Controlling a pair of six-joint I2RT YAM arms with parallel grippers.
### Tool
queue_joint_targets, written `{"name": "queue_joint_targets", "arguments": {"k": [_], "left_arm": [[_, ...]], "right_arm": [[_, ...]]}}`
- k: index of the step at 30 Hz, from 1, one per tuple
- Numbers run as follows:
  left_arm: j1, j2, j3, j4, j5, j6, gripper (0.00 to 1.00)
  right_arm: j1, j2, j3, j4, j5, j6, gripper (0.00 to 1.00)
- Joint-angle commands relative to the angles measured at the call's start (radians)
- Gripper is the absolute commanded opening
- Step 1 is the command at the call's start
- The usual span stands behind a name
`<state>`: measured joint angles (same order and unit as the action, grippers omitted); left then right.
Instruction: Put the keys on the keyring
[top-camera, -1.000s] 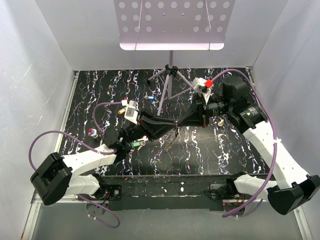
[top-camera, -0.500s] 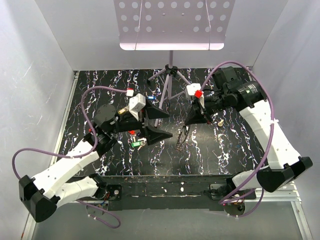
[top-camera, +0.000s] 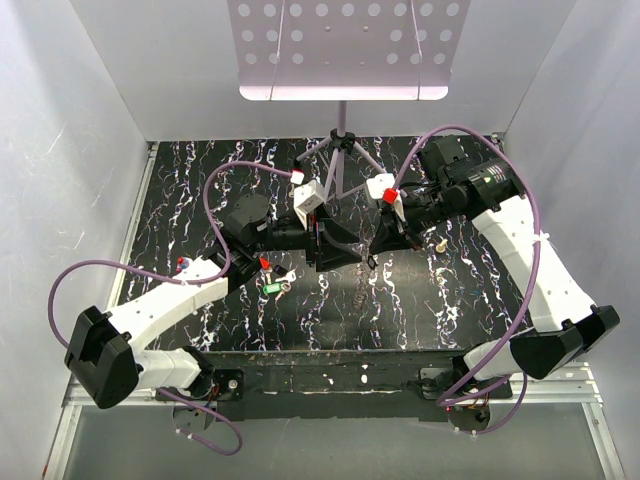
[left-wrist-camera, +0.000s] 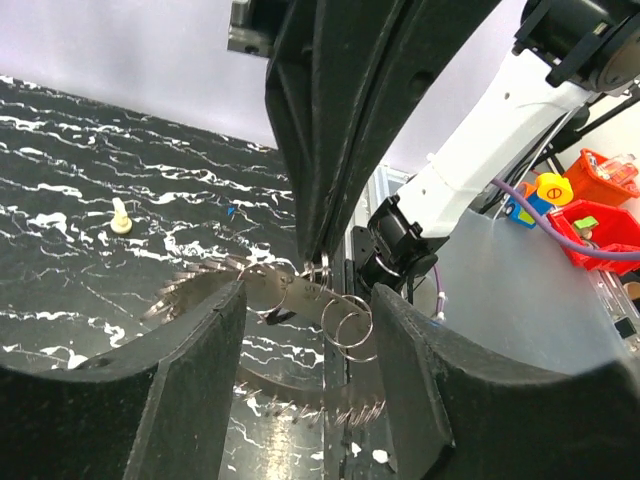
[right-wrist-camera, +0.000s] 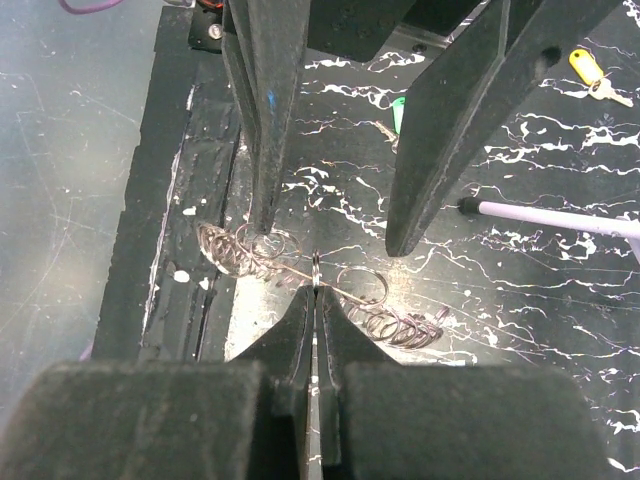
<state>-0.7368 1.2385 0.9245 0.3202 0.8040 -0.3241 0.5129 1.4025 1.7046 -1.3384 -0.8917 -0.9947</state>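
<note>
Keyring (left-wrist-camera: 300, 295): held off the counter (top-camera: 450, 300), rim pinched in the closed right tool (right-wrist-camera: 315, 292). Left tool (left-wrist-camera: 310, 335) is half-spread astride it, seemingly not touching. Green key (top-camera: 272, 288) lies beneath the left tool's arm. Handling: keep the ring steady and thread slowly.

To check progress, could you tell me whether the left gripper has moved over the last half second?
Yes: the left gripper has shifted rightward, nearer the tripod stand pole.

Black white-veined table (top-camera: 450, 300), green-headed key (top-camera: 271, 288), pale-headed key (top-camera: 440, 243), tripod stand (top-camera: 338, 160) at back
</note>
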Motion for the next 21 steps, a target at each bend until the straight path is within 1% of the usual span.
{"name": "queue_joint_targets", "arguments": {"k": [1,5,8,13,17,21], "left_arm": [[-0.006,-0.033,0.005,0.086,-0.005,-0.018,0.50],[-0.012,-0.024,0.005,0.091,0.001,-0.024,0.45],[-0.018,-0.017,0.007,0.085,-0.006,-0.021,0.45],[-0.041,-0.007,0.033,0.027,-0.042,0.031,0.39],[-0.050,0.004,0.046,0.002,-0.048,0.045,0.37],[-0.055,0.007,0.051,-0.006,-0.048,0.048,0.33]], "right_arm": [[0.006,-0.007,0.032,-0.159,-0.030,-0.001,0.01],[0.006,-0.002,0.033,-0.150,-0.038,0.018,0.01],[0.006,0.001,0.036,-0.145,-0.042,0.028,0.01],[0.006,0.003,0.036,-0.139,-0.047,0.036,0.01],[0.006,0.003,0.032,-0.136,-0.052,0.044,0.01],[0.006,0.001,0.029,-0.130,-0.052,0.057,0.01]]}}
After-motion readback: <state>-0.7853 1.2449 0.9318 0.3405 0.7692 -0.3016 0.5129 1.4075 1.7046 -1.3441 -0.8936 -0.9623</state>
